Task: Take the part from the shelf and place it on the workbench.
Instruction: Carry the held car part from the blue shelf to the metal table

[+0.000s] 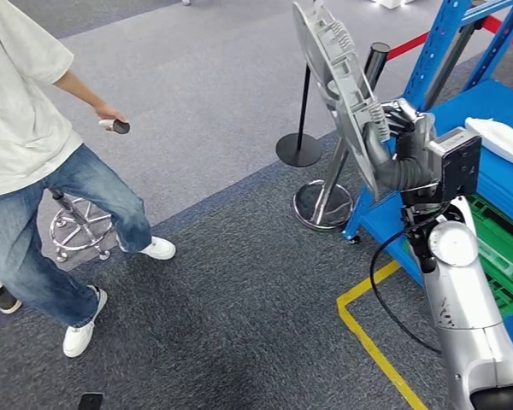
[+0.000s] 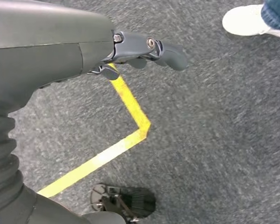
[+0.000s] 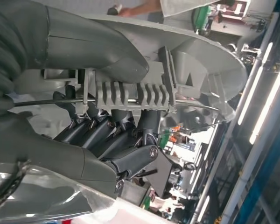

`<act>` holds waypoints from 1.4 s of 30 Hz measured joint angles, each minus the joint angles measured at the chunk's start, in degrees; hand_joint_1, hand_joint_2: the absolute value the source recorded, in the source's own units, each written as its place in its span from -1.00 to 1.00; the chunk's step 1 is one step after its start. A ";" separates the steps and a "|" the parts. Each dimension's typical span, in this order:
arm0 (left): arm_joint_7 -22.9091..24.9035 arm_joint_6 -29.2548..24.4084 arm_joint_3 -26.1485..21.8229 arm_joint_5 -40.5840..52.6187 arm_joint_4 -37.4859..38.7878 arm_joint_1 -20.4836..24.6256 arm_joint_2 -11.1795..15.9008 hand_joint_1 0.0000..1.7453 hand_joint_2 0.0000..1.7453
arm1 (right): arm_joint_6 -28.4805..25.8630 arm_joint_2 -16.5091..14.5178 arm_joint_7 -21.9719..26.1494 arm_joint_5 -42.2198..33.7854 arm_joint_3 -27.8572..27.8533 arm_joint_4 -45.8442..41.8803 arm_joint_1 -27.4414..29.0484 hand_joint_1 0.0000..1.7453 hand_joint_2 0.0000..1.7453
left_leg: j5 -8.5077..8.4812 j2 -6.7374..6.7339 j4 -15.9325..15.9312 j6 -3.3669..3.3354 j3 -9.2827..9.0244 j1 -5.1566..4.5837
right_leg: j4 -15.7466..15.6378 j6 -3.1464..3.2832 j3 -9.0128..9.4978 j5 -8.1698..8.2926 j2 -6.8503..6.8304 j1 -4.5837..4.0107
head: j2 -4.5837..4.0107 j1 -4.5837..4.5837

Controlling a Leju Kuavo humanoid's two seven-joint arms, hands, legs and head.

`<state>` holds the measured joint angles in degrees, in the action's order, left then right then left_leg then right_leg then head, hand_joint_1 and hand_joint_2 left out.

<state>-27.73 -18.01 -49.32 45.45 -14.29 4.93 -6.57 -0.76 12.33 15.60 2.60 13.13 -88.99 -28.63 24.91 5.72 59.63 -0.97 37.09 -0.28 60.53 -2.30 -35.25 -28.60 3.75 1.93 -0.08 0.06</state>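
Observation:
The part (image 1: 336, 81) is a large grey ribbed plastic panel, held up on edge and tilted in front of the blue shelf (image 1: 499, 162). My right hand (image 1: 399, 149) grips its lower edge. In the right wrist view my thumb lies over the ribbed part (image 3: 202, 60) and my dark fingers (image 3: 107, 135) curl under it. My left hand (image 2: 145, 51) hangs over the grey carpet with its fingers loosely out and nothing in them.
A person (image 1: 28, 162) in jeans and white shoes stands at the left, holding a small dark object (image 1: 115, 126). A stool base (image 1: 79, 226) is beside them. A black stanchion (image 1: 300, 145), a chrome stand (image 1: 321, 205) and yellow floor tape (image 1: 370, 342) lie near the shelf.

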 joint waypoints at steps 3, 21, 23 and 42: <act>0.22 0.05 -0.09 0.18 0.01 -0.41 0.06 -1.00 1.00 | 0.08 0.03 0.05 0.15 0.02 -0.05 0.12 1.00 1.00 | -0.10 0.88 0.25 0.74 0.52 0.16 | -0.14 0.98 0.30 -0.14 -0.97 -0.10 | 0.01 -0.05; 2.06 0.03 -0.79 0.19 0.00 -1.23 1.17 -1.00 1.00 | 1.00 0.18 0.20 1.03 -0.37 -0.31 -0.18 1.00 1.00 | -0.79 -6.58 -2.08 -1.46 -1.08 -1.06 | 3.14 1.02 0.48 -4.44 -5.86 -0.85 | -0.01 -0.16; 2.24 -0.11 -1.04 0.15 0.00 -1.22 1.21 -1.00 1.00 | 1.09 0.28 0.20 1.17 -0.43 -0.29 -0.28 1.00 1.00 | -0.77 -5.32 -2.13 -1.72 -1.19 -1.01 | 10.62 0.96 -3.44 -7.33 -3.99 -0.89 | -0.01 0.04; 3.16 -0.36 -4.01 -0.59 -0.01 -2.05 1.04 -1.00 1.00 | 2.03 -1.58 -0.12 3.49 0.95 1.34 -3.56 1.00 1.00 | 3.98 -5.43 12.85 1.08 6.15 -0.01 | -0.45 2.62 1.62 -0.73 -6.03 -0.98 | -0.01 -0.65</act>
<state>-24.57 -18.37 -53.33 44.86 -14.30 2.88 -5.54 1.27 10.75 15.48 6.09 14.08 -87.64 -32.18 28.89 0.29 72.49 0.11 43.24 -0.29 60.09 0.32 -33.63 -29.33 -2.28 0.95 -0.09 -0.58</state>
